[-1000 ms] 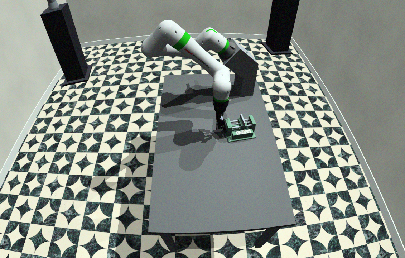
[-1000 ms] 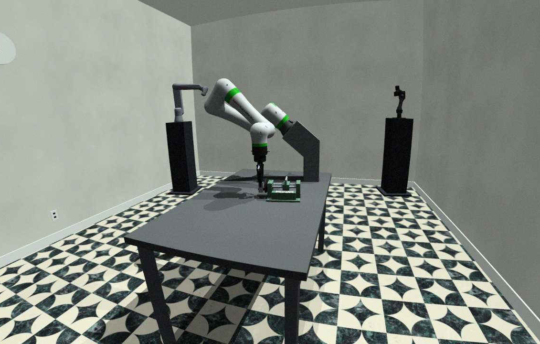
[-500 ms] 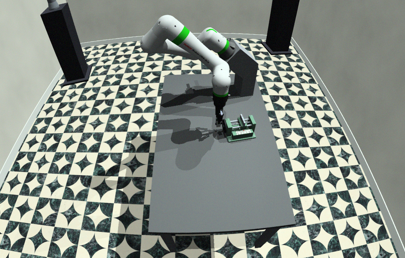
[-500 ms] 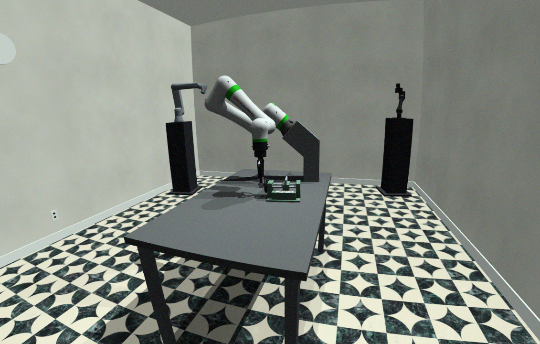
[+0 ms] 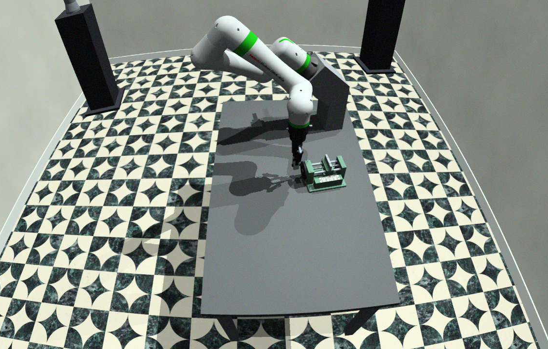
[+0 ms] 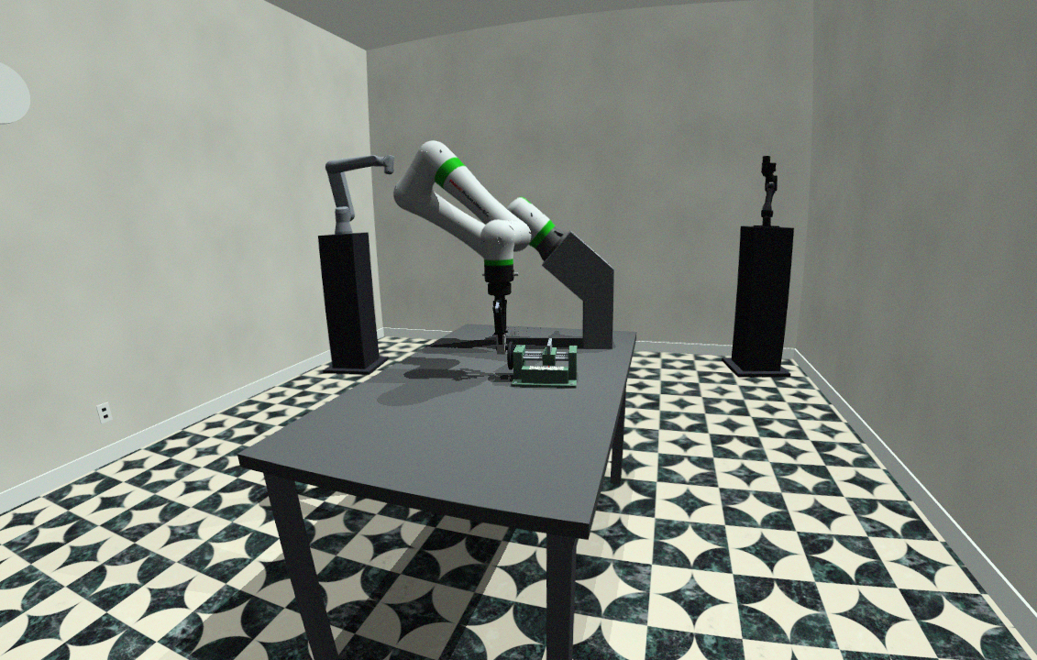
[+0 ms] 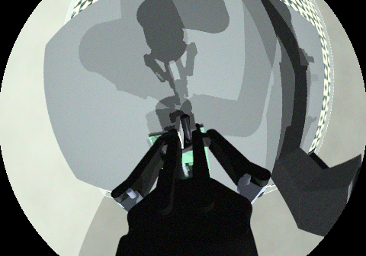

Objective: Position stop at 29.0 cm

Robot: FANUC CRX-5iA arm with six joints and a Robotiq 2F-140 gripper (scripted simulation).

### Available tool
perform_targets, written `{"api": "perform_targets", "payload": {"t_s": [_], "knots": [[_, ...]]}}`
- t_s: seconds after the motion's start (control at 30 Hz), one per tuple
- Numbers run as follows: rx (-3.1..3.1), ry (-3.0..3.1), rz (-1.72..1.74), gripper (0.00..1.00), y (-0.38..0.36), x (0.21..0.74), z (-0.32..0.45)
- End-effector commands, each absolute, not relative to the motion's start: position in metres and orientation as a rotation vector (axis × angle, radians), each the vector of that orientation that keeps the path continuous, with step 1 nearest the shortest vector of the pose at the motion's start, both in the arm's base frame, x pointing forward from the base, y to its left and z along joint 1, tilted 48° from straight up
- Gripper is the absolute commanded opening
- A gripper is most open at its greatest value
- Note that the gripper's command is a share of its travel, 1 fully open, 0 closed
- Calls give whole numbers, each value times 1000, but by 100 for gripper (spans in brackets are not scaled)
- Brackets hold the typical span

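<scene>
Gripper: I am gripping the handle, mid-frame.
Handwheel: facing my fingers.
Stop: standing between green end blocks.

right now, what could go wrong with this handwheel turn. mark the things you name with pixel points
The gripper (image 5: 295,164) (image 6: 501,347) (image 7: 186,121) is shut on the handle (image 7: 186,126) of the handwheel (image 5: 303,170) (image 6: 510,355), so it could slip if its path strays from the wheel's circle. The fingertips are close beside the green frame (image 5: 309,171) (image 6: 518,361) and might bump it. The scale (image 5: 330,178) (image 6: 542,368) is too small to read here, so the stop (image 5: 328,163) (image 6: 549,353) could overshoot unnoticed.
</scene>
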State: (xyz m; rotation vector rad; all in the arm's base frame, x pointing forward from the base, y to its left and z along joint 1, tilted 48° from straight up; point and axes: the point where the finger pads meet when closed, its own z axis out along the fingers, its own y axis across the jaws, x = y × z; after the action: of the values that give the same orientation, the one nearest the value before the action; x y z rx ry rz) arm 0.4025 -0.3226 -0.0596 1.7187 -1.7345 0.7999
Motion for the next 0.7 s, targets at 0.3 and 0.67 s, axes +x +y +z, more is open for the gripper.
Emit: {"api": "perform_targets", "payload": {"t_s": [0.3, 0.67], "knots": [[1719, -1735, 799, 4, -312, 422, -50], [1719, -1735, 799, 4, -313, 444, -51]]}}
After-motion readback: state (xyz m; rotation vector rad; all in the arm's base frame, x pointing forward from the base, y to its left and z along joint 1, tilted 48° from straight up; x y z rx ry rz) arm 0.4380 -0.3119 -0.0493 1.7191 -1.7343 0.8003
